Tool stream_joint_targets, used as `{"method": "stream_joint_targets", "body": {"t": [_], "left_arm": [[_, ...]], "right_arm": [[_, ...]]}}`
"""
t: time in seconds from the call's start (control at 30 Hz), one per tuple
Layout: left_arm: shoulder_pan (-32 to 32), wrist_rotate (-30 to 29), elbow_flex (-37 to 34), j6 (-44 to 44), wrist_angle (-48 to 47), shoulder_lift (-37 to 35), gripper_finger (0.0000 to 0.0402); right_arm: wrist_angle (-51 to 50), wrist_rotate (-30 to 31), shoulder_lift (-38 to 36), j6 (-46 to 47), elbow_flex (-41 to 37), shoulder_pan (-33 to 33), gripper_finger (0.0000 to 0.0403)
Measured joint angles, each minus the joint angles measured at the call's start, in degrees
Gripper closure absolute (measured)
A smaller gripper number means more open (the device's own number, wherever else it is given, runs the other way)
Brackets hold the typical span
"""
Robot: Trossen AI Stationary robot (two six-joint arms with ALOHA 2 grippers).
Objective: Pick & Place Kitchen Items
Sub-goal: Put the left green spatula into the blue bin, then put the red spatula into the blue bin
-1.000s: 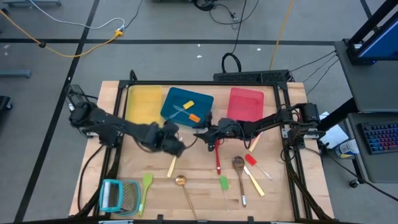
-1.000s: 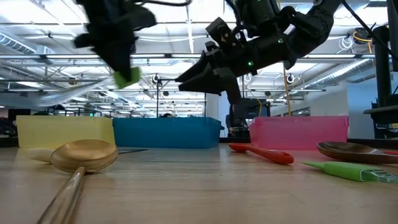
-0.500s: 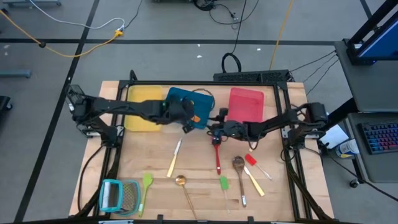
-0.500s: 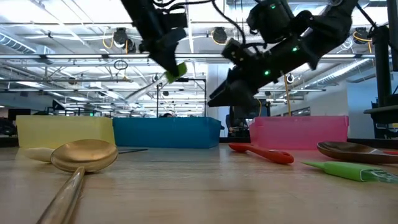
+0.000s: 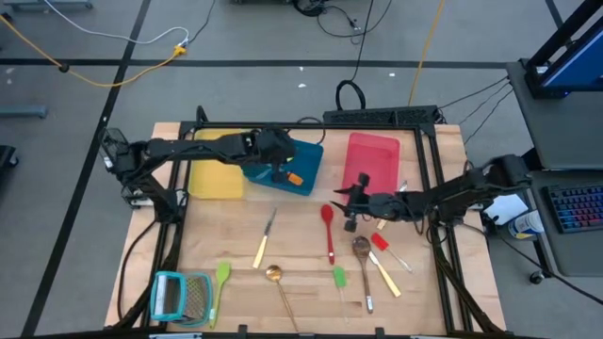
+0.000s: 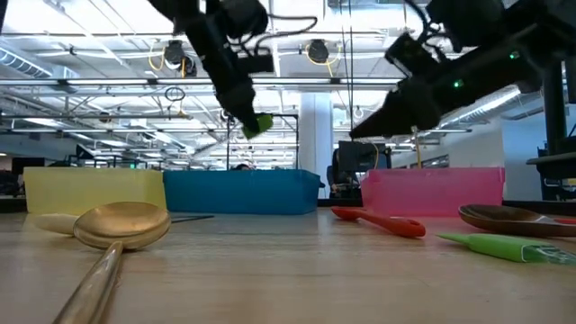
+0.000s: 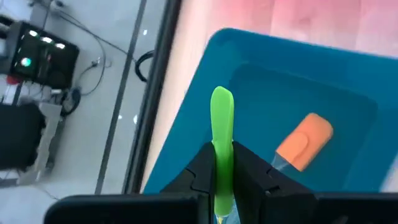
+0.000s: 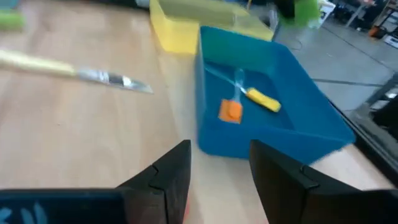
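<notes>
My left gripper (image 5: 281, 172) hangs over the blue tray (image 5: 303, 153), shut on a green spatula (image 7: 222, 118). In the low view the spatula's green end (image 6: 259, 124) shows below the fingers. An orange tool (image 7: 306, 140) and a yellow tool (image 8: 264, 99) lie inside the tray. My right gripper (image 5: 350, 202) stands open over the table between the red tray (image 5: 372, 155) and the red spoon (image 5: 328, 231), with nothing between its fingers (image 8: 174, 174). The red spoon lies flat on the table. My left gripper pinches the green spatula between its two fingers, on the green part (image 7: 222, 163) a little behind its rounded free end. That end sticks out past the fingertips. The fingers slant down toward the tray. The spatula is lifted clear above the blue tray.
A yellow tray (image 5: 217, 165) stands left of the blue one. On the near half lie a cream-handled knife (image 5: 265, 237), a brass spoon (image 5: 278, 282), two green spatulas (image 5: 222, 278) (image 5: 339, 279), a wooden spoon (image 5: 362, 250), a red-tipped tool (image 5: 382, 243) and a teal grater (image 5: 182, 295).
My left gripper has carried the green spatula from the table's middle toward the far edge, to above the blue tray, rolling its wrist on the way. My right gripper has drawn back toward the table's right edge, staying open.
</notes>
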Motion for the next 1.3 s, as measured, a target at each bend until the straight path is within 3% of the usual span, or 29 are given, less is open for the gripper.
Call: {"method": "stream_joint_targets", "body": {"t": [0.13,0.4,0.77,1.1,1.3], "left_arm": [[1.0,0.9,-2.3,5.3,3.6,3.0,0.0369],[0.4,7.4,-2.6,3.9,8.2,8.7,0.0365],[1.1,6.4,-2.5,1.4,8.4,11.8,0.0279],[-3.4,6.4,-2.6,-0.7,7.7,6.3,0.0269],[-6.8,6.4,-2.6,-7.7,7.3,-0.6,0.0268]], "right_arm": [[3.2,-0.1,-1.1,3.1,-2.4,2.6,0.0245],[5.4,0.0,-1.1,4.9,-3.9,6.9,0.0245],[5.9,0.3,-1.1,6.7,-3.9,8.1,0.0245],[3.6,1.7,-1.0,14.5,-3.9,8.7,0.0245],[-1.1,1.6,-2.7,15.1,-1.8,11.3,0.0245]]}}
